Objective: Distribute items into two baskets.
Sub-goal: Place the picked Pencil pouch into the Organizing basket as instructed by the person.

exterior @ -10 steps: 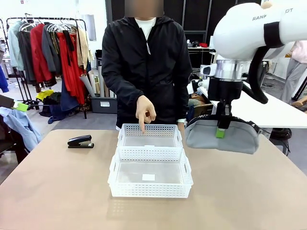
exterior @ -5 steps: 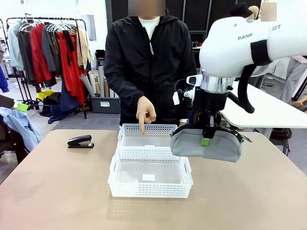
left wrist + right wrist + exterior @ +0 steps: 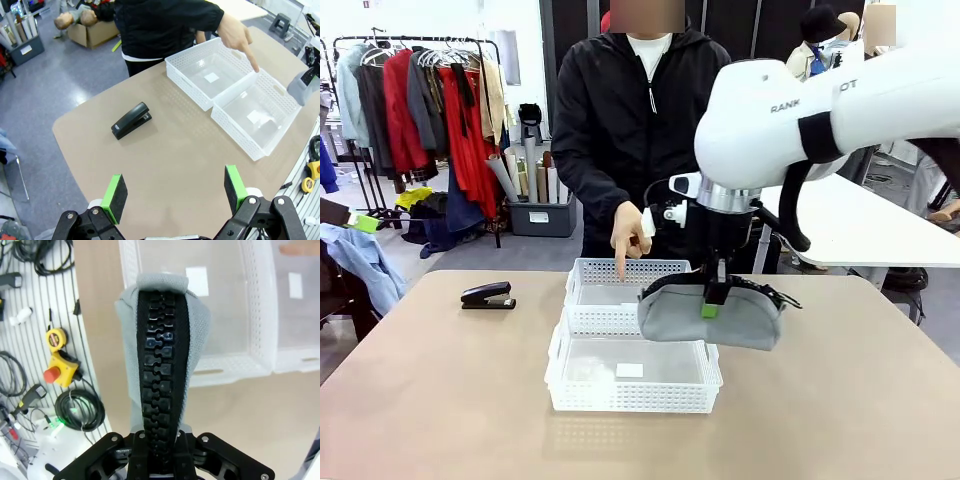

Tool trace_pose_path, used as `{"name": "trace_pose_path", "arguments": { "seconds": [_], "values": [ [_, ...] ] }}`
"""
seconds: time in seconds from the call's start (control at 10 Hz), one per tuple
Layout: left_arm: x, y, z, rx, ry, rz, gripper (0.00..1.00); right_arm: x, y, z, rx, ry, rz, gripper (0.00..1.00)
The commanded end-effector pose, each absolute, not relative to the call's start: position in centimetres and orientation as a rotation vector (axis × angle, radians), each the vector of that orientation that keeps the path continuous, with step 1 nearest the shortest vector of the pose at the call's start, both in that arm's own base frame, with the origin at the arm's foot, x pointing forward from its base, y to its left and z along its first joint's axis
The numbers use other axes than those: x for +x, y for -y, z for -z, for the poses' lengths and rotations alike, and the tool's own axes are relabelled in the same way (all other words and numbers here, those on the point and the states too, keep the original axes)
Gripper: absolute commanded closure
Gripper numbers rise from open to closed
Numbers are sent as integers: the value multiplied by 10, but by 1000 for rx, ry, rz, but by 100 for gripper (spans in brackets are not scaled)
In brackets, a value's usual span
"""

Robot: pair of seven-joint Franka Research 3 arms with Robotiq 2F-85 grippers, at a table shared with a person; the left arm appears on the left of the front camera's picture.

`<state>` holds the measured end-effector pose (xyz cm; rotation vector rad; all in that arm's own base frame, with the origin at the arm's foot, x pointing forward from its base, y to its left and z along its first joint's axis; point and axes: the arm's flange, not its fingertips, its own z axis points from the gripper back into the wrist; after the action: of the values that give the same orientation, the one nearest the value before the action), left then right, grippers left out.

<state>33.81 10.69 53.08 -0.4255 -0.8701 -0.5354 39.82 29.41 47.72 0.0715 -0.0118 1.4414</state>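
Currently right jaws clamp soft grey pouch [image 3: 740, 325], black zip on top, sagging; left jaws wide apart.

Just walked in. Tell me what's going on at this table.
The right claw is shut on a soft grey fabric zip pouch, holding it in the air above the right side of two white perforated plastic baskets, both empty. The person's hand points a finger down towards the smaller, farther basket. A small black stapler lies on the table left of the baskets, untouched, and the left claw is open above the table.
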Motion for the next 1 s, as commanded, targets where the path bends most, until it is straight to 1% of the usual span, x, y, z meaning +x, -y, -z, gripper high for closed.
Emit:
{"name": "trace_pose_path", "arguments": {
  "seconds": [0.0,0.3,0.7,0.9],
  "values": [
    [338,-107,-531,-437,881,543,0,410,-315,-478,83,53,-1434,100],
    [338,-107,-531,-437,881,543,0,427,-342,-470,61,55,-1472,100],
    [338,-107,-531,-437,881,543,0,440,-374,-454,82,59,-1540,100],
    [338,-107,-531,-437,881,543,0,444,-385,-443,36,63,-1527,100]
  ]
}}
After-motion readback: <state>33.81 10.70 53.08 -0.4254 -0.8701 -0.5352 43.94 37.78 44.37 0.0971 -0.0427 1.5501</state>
